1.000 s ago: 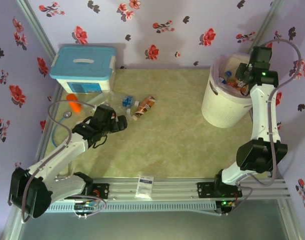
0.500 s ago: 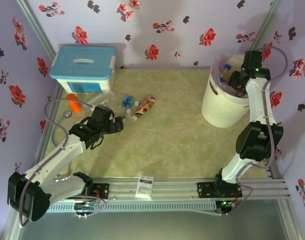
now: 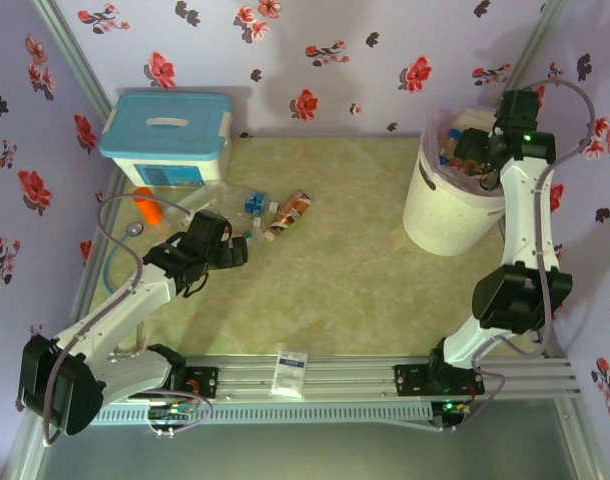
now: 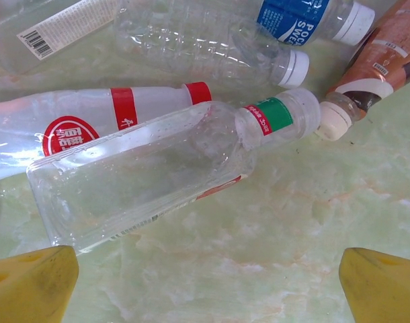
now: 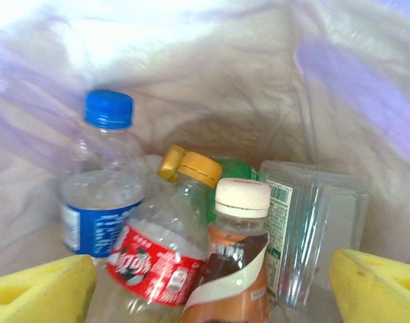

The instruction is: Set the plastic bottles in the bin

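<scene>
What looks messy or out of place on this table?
A few plastic bottles lie tipped on their sides in a loose heap near the blue-lidded box, not in the bin. An orange cylinder lies by that box too, and a small white packet sits on the front rail.

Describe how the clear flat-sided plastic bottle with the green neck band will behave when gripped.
The clear flat-sided plastic bottle looks empty, so probably very light. Its thin walls may buckle under squeeze. Lying on a flat side, it likely slides rather than rolls.
</scene>
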